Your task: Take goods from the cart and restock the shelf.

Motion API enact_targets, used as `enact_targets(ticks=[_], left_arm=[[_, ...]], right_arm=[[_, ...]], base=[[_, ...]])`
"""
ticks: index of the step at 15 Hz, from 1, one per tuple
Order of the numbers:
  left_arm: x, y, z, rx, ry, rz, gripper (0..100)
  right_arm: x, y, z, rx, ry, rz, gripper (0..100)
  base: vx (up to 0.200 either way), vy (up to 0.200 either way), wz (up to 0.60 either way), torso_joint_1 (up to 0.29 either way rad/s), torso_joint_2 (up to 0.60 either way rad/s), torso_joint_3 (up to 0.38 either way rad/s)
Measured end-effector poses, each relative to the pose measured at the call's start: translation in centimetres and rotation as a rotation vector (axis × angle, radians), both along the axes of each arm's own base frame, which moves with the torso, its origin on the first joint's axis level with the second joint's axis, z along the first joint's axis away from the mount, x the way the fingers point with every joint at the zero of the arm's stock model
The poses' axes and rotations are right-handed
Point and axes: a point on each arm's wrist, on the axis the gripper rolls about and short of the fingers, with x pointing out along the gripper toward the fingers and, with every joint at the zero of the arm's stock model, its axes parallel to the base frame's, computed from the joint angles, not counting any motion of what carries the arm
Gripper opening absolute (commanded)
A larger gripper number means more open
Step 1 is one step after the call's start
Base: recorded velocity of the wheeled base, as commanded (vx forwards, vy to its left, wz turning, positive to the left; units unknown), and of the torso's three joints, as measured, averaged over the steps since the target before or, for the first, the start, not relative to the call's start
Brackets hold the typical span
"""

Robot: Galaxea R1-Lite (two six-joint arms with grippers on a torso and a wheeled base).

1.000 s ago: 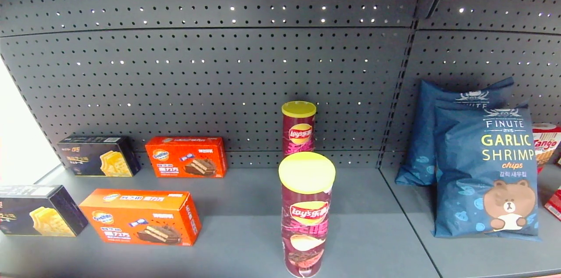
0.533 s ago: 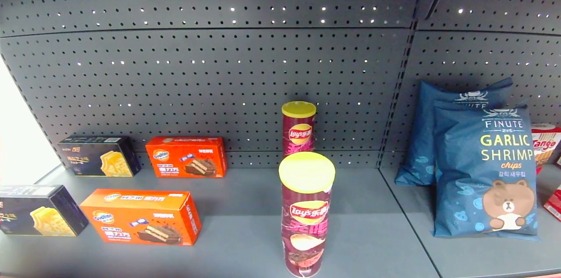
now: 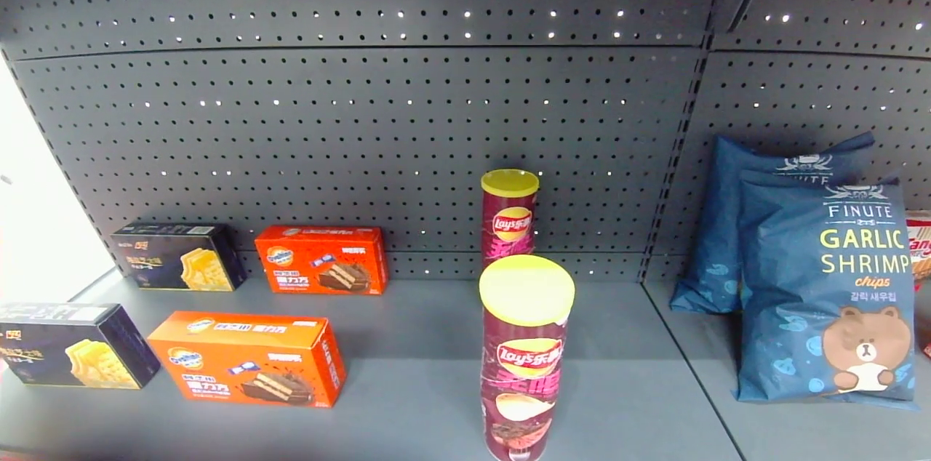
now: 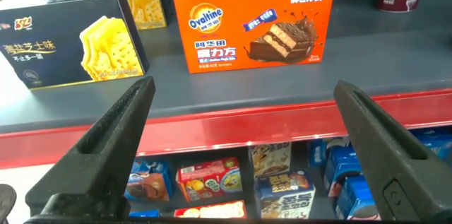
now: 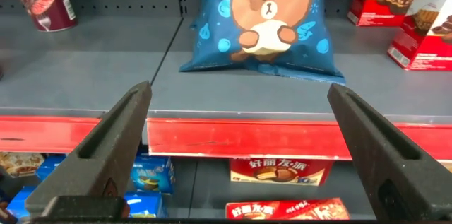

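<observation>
In front of the grey shelf (image 3: 407,330) my left gripper (image 4: 244,86) hangs open with nothing between its fingers, facing an orange wafer box (image 4: 256,20) and a dark biscuit box (image 4: 67,39) near the shelf's red front edge (image 4: 233,128). My right gripper (image 5: 239,88) is open too and holds nothing, in front of a blue chips bag (image 5: 261,19). On the shelf stand two maroon chip cans with yellow lids, one at the front (image 3: 524,359) and one behind it (image 3: 509,217).
Two orange boxes (image 3: 251,359) (image 3: 324,259) and two dark boxes (image 3: 73,345) (image 3: 182,256) lie on the shelf's left. Two blue bags (image 3: 829,294) lean at the right, with red boxes (image 5: 417,19) beyond. A lower shelf holds more packs (image 4: 282,181). Bare shelf floor (image 3: 407,330) lies between boxes and cans.
The whole head picture has slid a little to the right, so the camera moved. The goods on the shelf keep their places relative to one another.
</observation>
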Motion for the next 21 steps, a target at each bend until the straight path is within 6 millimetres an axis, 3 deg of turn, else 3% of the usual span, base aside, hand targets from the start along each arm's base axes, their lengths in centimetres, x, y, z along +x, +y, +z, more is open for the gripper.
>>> enact_targets(ticks=[21], left_arm=[[0.00,0.02,0.00,-0.006,0.000,0.007,100]], right_arm=[[0.00,0.00,0.01,0.000,0.000,0.000,100]], base=[[-0.010,-0.019,0.00,0.000,0.00,0.001]])
